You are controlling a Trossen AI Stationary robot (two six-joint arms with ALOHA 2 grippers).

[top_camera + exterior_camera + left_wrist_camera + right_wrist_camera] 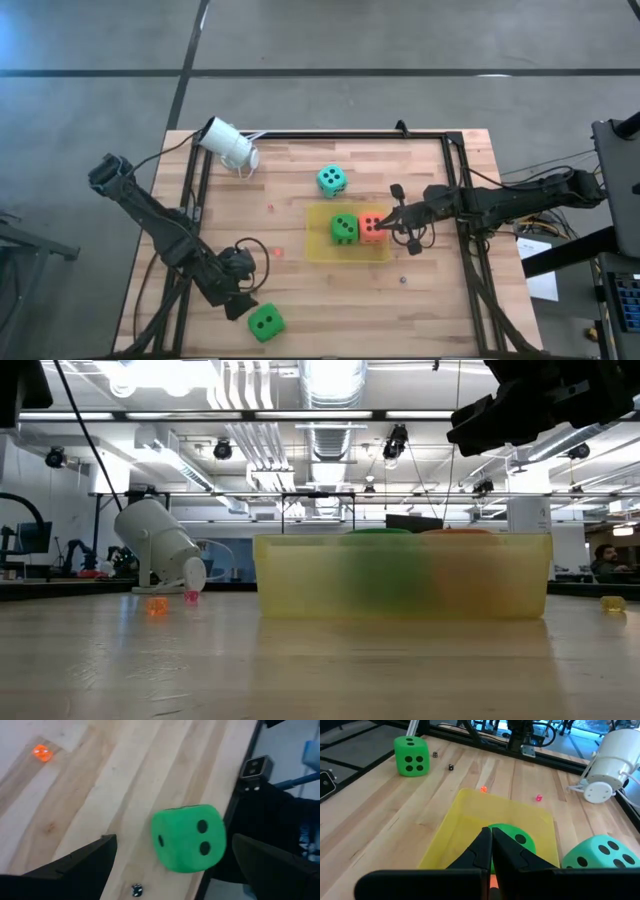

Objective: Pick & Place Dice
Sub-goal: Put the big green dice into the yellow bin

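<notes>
A bright green die point(265, 322) rests on the wood near the table's front edge, left of centre. My left gripper point(240, 290) hovers just beside it, open; in the left wrist view the die point(189, 844) lies ahead between the two spread fingers, untouched. A yellow tray point(322, 250) at mid-table holds a second green die point(343, 229) and an orange-red die point(372, 227). A teal die point(332, 180) sits on the table beyond the tray. My right gripper point(398, 222) is shut and hangs above the tray's right side point(491, 851), holding nothing.
A white cylinder-shaped camera point(228, 145) lies at the far left corner. Tiny dice dot the wood: an orange one point(42, 752) and a black one point(136, 890). A black frame rail point(235, 805) runs along the table edge right beside the near green die.
</notes>
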